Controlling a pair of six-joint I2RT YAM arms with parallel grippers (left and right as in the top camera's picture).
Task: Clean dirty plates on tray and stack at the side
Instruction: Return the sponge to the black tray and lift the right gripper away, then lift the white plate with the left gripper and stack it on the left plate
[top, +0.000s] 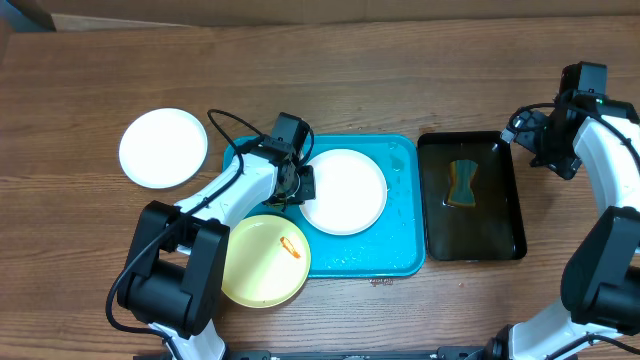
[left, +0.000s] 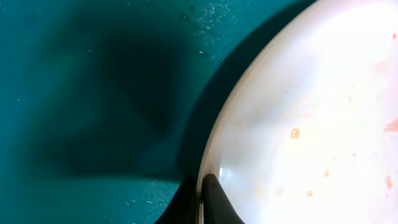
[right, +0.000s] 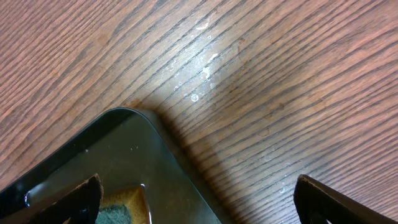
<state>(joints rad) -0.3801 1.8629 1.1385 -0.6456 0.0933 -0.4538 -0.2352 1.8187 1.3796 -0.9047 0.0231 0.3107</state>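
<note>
A white plate (top: 345, 190) lies in the turquoise tray (top: 400, 240). My left gripper (top: 297, 183) is shut on this plate's left rim; the left wrist view shows the fingers (left: 202, 199) pinching the rim, with faint orange spots on the plate (left: 311, 124). A pale yellow plate (top: 262, 262) with an orange-red smear lies over the tray's front left corner. A second white plate (top: 163, 148) sits on the table left of the tray. My right gripper (top: 545, 140) is open and empty over the black tray's far right corner (right: 134, 134).
The black tray (top: 500, 225) holds water and a sponge (top: 463, 183), right of the turquoise tray. Water drops lie on the wood (right: 205, 62) beyond its corner. The wooden table stretches behind both trays.
</note>
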